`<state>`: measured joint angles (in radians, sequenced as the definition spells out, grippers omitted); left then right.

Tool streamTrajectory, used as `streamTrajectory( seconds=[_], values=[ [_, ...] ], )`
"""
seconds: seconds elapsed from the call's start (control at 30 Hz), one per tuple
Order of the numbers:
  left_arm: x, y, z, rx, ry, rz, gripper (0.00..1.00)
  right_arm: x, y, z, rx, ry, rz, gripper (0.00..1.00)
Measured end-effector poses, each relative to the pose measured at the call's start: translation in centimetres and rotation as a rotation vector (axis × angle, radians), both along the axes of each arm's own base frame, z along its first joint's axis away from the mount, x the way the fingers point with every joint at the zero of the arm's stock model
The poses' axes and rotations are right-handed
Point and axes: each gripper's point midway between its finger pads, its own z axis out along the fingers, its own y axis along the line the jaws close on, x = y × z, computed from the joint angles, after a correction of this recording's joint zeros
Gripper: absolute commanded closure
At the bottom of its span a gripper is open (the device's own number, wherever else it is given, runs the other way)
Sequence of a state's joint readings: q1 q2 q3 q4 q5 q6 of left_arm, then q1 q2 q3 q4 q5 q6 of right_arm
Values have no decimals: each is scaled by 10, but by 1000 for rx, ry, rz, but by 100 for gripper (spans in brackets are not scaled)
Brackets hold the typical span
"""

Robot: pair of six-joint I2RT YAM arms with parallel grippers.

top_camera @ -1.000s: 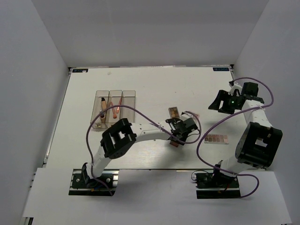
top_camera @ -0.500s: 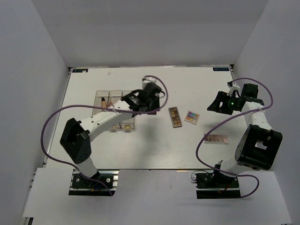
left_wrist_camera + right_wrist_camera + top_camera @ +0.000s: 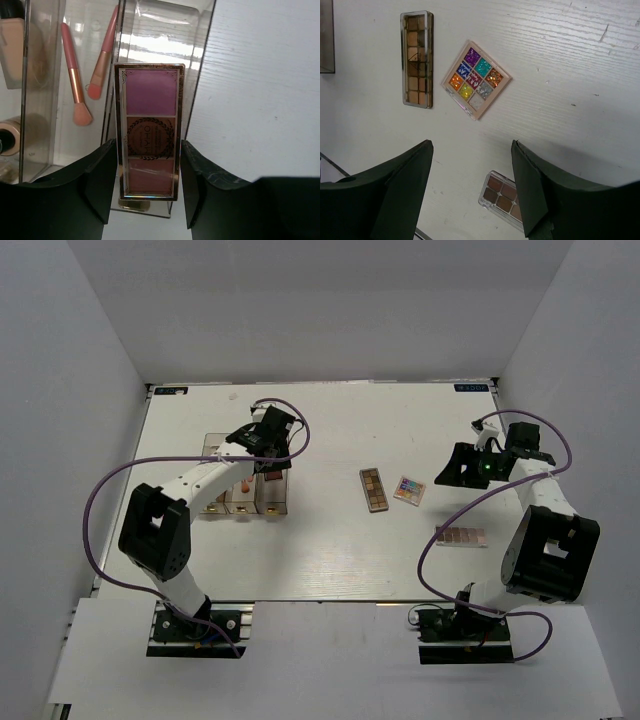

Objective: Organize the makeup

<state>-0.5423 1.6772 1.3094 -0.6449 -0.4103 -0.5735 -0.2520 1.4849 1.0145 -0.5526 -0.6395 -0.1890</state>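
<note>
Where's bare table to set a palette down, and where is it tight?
Free: table between organizer and brown palette, and the far strip behind both. Crowded: multicolour palette and mauve palette sit close by it; organizer's left and middle compartments hold items.

Table w/ organizer, 3 palettes

The palette looks glossy, the organizer clear plastic.
</note>
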Motion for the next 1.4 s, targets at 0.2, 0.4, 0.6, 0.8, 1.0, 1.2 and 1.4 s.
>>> streamTrajectory(
  seconds=[0.2, 0.4, 0.6, 0.8, 1.0, 1.2, 1.4],
  values=[
    [7, 12, -23, 41, 47, 6, 60, -4, 6, -2, -14, -4, 48, 25],
    [7, 11, -48, 66, 105, -24, 51, -17, 18, -13, -14, 29, 172, 20],
    [8, 10, -50, 70, 112, -40, 35, -23, 27, -15, -38, 8, 262, 19],
    [16, 6, -40, 59, 82, -47, 24, -28, 30, -15, -73, -23, 333, 16],
    [23, 1, -25, 41, 48, -50, 27, -27, 29, -9, -120, -65, 399, 17],
    [27, -19, 18, -60, -29, -124, 34, -41, 12, -2, -319, -222, 630, 12],
    [15, -68, 78, -313, -136, -276, 14, -88, -15, -20, -572, -292, 921, 11]
  ],
)
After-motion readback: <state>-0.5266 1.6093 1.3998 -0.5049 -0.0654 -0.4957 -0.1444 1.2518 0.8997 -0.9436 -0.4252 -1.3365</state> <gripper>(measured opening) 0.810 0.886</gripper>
